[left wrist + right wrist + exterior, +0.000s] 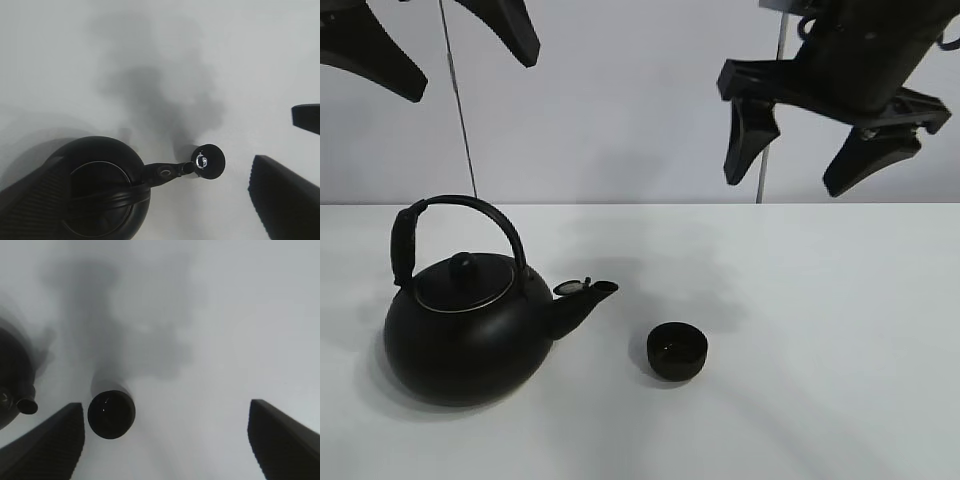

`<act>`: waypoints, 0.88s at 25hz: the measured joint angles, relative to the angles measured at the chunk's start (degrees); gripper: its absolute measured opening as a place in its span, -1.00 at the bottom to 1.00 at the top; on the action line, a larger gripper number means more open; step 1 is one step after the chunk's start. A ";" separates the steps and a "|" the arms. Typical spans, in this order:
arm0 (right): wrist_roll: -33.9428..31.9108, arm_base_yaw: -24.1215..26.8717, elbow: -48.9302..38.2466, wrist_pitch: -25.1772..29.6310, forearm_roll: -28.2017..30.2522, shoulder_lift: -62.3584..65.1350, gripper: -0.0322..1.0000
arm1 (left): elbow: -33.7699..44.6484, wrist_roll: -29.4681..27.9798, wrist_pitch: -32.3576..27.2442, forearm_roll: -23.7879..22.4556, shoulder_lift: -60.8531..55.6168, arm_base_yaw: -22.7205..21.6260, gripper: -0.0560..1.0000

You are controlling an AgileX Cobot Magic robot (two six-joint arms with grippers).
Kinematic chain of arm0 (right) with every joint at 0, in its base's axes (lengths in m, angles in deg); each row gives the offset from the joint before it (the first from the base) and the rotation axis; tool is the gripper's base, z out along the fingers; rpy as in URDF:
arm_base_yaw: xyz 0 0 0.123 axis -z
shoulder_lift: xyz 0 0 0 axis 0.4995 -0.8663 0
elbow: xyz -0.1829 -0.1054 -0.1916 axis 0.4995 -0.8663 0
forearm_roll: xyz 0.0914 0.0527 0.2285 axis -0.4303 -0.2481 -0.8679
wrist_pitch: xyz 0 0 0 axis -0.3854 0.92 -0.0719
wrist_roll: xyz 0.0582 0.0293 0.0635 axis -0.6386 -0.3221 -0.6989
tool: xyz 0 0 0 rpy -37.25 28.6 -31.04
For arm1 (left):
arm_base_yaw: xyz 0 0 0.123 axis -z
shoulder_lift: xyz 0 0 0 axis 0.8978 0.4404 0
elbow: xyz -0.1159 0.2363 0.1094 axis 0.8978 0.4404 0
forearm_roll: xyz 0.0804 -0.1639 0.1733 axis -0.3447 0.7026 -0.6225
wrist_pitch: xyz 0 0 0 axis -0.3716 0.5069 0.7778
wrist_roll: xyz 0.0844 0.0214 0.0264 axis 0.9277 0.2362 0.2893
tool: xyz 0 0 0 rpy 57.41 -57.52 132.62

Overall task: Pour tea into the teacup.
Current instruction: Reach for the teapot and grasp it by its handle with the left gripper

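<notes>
While both tools are hanging spread wide and gripping nothing, the teacup (677,351) is sitting upright on the white worktop (840,330), near the tip of the kettle's spout (582,302) but not touching it. The left tool (470,72) is hovering high over the kettle (470,330), and the right tool (785,180) is hovering high on the cup's side.

The teacup is looking small, light and glossy, so it is probably going to slide or tip at a slight knock, and likely chip if dropped. Any steadying grip is best placed low across its outer wall, not on the rim.

The kettle is looking rigid and heavy, more so with tea inside, and its smooth round body is offering no purchase. Its arched handle (460,205) is standing up over the lid, and the ribbed stretch there is seeming the surest place to take hold. If that handle is pivoting, the body may swing as it is being lifted
</notes>
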 joint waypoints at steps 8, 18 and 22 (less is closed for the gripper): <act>-0.98 3.49 0.00 2.50 -0.54 3.79 0.25 | 0.00 0.00 0.00 0.00 0.00 0.00 0.42; -1.91 3.49 0.00 2.55 -0.54 3.79 0.25 | 0.00 0.00 0.00 0.00 0.00 0.00 0.42; -1.91 3.49 0.00 2.55 -0.54 3.79 0.25 | 0.00 0.00 0.69 0.00 0.00 0.00 0.42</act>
